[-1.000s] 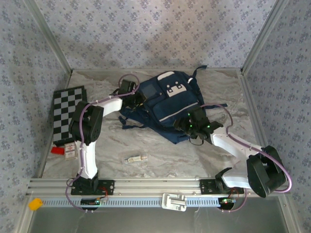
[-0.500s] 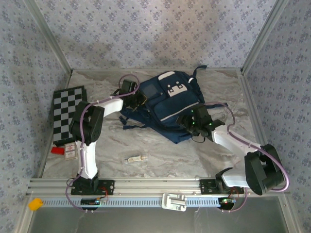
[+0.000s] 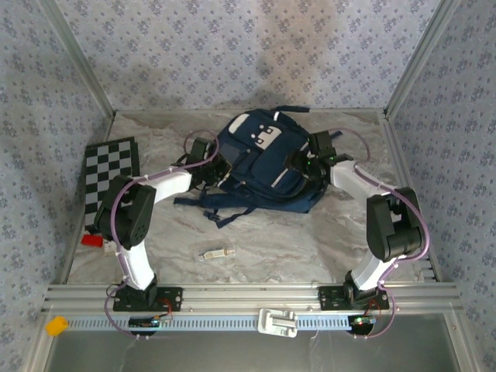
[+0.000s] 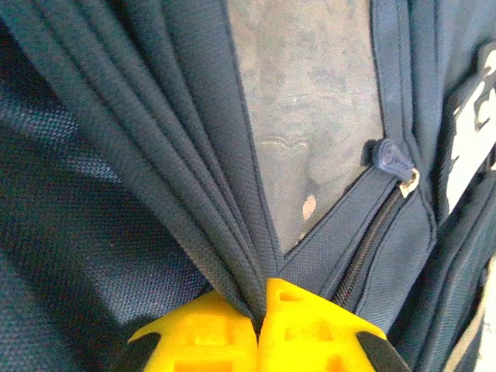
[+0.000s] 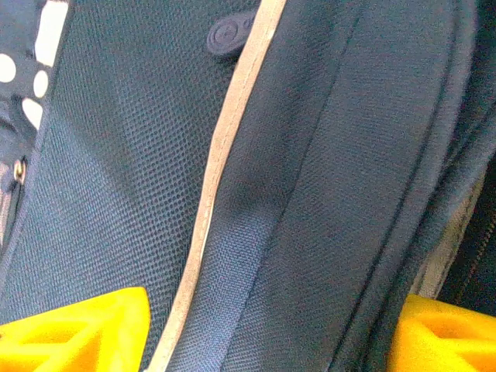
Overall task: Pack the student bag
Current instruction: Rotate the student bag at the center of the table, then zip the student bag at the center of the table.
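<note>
Bag [image 3: 263, 167] is sitting at the rear middle of the table [image 3: 310, 240] from above, my left gripper [image 3: 220, 167] at its left edge and right gripper [image 3: 299, 164] at its right, seemingly bracing it between them. Left wrist: I am pinching a bunched fabric fold [image 4: 194, 194], fingers [image 4: 209, 341] pressed together, likely to tug the opening wide. Right wrist: my fingers [image 5: 70, 325] are standing spread, striped panel [image 5: 232, 155] between them, seemingly not clamping.

I can read no words or numbers anywhere. The white patch [image 3: 266, 136] on the student bag [image 3: 256, 174] carries only dark dots and blocks, no letters I can make out. Any print on the small packet [image 3: 216, 253] lying on the worktop [image 3: 271, 240] is too small to read
</note>
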You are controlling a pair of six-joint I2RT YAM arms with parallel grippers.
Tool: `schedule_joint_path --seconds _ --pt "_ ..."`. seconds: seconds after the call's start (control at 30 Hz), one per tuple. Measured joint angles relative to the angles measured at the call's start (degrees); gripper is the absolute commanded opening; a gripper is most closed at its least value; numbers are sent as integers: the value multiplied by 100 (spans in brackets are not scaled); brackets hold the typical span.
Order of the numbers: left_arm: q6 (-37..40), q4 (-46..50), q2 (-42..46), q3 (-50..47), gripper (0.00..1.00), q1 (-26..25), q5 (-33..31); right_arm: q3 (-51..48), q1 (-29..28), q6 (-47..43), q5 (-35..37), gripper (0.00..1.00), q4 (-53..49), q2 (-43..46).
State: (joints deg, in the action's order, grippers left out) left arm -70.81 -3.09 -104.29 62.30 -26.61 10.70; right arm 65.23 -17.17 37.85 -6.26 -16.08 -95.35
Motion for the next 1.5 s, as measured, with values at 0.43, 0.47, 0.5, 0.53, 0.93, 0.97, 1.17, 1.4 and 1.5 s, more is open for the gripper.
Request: schedule_joint_path --seconds 0.43,0.47,0.5,0.53,0.93,0.97,1.17,1.4,1.5 --pt "-1110 -85 372 -111 0 -52 -190 748 -1453 240 1825 82 -2321 540" --pt "-1158 -105 382 -111 0 -55 -168 767 -1486 267 1880 83 -2494 568" --pt "-1202 -122 387 -111 0 -57 -133 811 -1515 289 1917 84 -2686 588" --pt "-1231 -122 387 -109 0 -57 -107 866 -1530 328 1926 85 -2833 590" --pt "-1375 -144 387 -109 0 26 52 417 -2367 1233 1244 74 -1963 717" --pt "-1375 -144 387 -109 0 26 59 417 -2444 1296 1145 71 -1788 601" --pt "-1375 -181 387 -109 0 79 144 264 -2275 1309 785 62 -1095 -76" --pt "-1541 -435 387 -140 0 74 153 931 -1668 581 553 64 -1202 -734" --pt "-1633 -466 387 -151 0 72 149 1423 -1488 208 678 71 -1397 -883"
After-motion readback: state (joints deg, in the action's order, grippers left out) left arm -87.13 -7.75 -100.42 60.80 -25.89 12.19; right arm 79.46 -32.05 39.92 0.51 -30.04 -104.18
